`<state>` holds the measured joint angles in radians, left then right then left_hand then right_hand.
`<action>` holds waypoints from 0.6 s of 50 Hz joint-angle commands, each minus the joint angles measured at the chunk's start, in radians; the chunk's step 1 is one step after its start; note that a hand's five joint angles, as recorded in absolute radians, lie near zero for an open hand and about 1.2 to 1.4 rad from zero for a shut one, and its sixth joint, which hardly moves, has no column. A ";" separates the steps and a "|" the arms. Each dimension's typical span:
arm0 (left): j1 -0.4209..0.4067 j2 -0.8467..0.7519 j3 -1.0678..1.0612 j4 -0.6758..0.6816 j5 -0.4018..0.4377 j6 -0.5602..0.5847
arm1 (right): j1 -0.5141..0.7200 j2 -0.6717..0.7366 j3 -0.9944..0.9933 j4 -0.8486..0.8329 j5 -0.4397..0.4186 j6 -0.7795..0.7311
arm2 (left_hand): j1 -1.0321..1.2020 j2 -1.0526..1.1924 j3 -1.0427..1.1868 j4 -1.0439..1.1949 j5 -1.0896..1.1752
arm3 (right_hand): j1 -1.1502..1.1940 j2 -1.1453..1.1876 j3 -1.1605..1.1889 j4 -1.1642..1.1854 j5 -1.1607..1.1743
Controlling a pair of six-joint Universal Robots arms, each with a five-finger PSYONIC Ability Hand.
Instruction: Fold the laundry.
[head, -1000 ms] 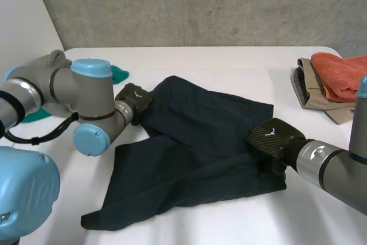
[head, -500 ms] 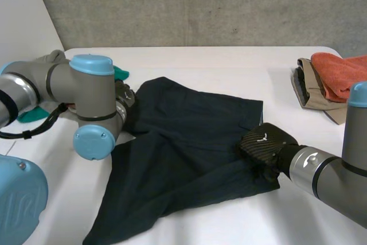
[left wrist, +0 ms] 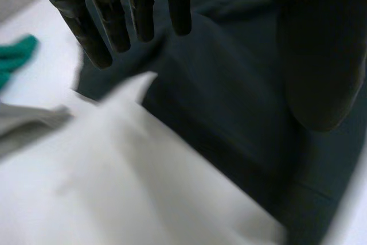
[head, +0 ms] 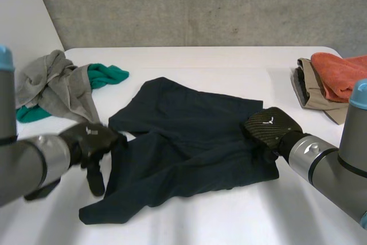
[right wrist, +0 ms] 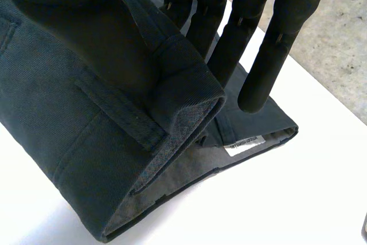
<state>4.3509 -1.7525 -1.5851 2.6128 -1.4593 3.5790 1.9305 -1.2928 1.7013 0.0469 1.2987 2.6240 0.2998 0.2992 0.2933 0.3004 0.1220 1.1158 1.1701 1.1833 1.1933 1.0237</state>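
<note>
I see the dark shorts (head: 189, 142) lying flat in the middle of the white counter (head: 229, 61). My right hand (head: 269, 129) pinches their folded edge between straight fingers (right wrist: 282, 44) and thumb. My left hand (head: 92, 142) is at the other edge, with its fingers (left wrist: 109, 18) spread apart.

White table (head: 200, 61), dark shorts (head: 189, 142), grey and teal heap (head: 54, 84), folded orange-tan stack (head: 332, 78)

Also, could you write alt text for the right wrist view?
The right hand pinches the folded waistband of dark navy shorts between thumb and straight fingers. The shorts lie on a white table, showing a belt loop and a white label.
</note>
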 commanded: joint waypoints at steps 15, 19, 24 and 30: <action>-0.004 -0.045 -0.180 0.059 0.060 -0.012 | -0.011 -0.072 0.034 0.011 0.007 -0.010 | 1.096 1.097 1.103 1.096 1.100 | 0.280 0.226 0.213 0.203 0.198; -0.027 -0.041 -0.190 0.041 0.091 0.001 | -0.002 -0.101 0.063 0.109 0.001 -0.085 | 1.096 1.097 1.103 1.096 1.100 | 0.280 0.226 0.213 0.203 0.198; -0.057 -0.022 -0.214 -0.062 0.093 0.154 | -0.053 -0.157 0.230 0.501 0.002 -0.565 | 1.096 1.097 1.103 1.096 1.100 | 0.280 0.226 0.213 0.203 0.198; -0.073 0.011 -0.216 -0.155 0.085 0.354 | -0.116 -0.191 0.232 0.559 -0.048 -0.668 | 1.096 1.097 1.103 1.096 1.100 | 0.280 0.226 0.213 0.203 0.198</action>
<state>4.2952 -1.7760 -1.8005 2.5518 -1.3675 3.7381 1.8734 -1.4486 1.9037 0.5024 1.2909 2.1047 1.1559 1.1921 1.1877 1.1936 0.9972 1.1158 1.1701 1.1838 1.1933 1.0238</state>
